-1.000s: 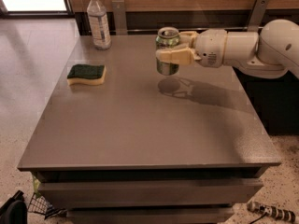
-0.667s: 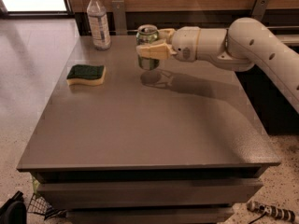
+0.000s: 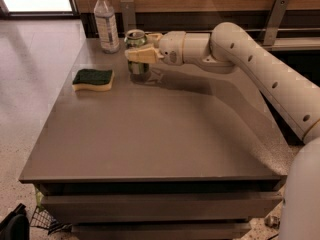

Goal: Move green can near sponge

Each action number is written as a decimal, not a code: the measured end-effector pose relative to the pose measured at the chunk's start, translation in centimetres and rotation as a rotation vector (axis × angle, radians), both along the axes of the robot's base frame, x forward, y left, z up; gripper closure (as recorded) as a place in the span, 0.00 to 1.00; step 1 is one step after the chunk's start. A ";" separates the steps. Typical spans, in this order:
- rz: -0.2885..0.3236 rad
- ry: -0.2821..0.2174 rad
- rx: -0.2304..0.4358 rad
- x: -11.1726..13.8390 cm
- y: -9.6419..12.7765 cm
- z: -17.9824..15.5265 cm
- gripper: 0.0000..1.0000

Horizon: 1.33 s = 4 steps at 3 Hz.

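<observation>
1. The grey desk (image 3: 160, 134) stood before a wooden wall.
2. Your jaws gripped the green can (image 3: 136, 36), upright, near the sponge (image 3: 93, 79) but apart.
3. You needed to lower it gently, clear of the bottle (image 3: 106, 21).

green can (image 3: 138, 68) upright, clamped in my claw (image 3: 136, 47), near sponge (image 3: 93, 79), just right-rear of it; sponge flat on bench (image 3: 150, 134), scrub side up.

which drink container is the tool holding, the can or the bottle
The green can, clamped in the tool; the clear bottle stands free on the table, untouched.
</observation>
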<state>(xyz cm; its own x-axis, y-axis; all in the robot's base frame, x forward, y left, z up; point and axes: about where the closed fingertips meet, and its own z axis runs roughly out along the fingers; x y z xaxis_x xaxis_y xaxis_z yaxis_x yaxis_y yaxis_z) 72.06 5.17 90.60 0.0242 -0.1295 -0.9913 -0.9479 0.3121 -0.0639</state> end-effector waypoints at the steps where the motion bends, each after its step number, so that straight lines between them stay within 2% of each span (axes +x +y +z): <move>1: 0.023 -0.007 -0.009 -0.5 2.1 -0.5 1.00; 2: 0.037 -0.010 -0.020 -1.2 3.5 -1.4 0.97; 3: 0.041 -0.010 -0.019 -1.2 3.7 -1.3 0.75; 4: 0.049 -0.009 -0.018 -1.3 4.2 -1.3 0.36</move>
